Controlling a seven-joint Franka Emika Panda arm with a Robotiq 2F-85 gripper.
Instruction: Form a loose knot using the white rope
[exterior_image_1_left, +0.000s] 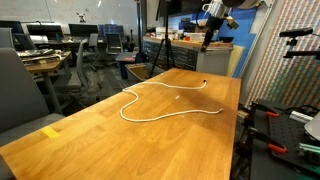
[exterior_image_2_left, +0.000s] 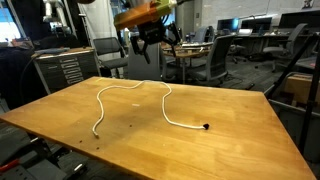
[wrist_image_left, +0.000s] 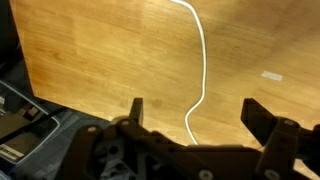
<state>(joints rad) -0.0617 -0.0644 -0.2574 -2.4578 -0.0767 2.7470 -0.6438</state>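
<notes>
White rope on wooden table, full loop only in exterior views, end effector wide, empty

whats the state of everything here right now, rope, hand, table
white rope: lying slack in an open curve, untied, not held
hand: open, empty, raised clear of the white rope
wooden table: level, with the white rope lying on its top

The rope lies curved on the table (gripper hangs above its far edge).
</notes>
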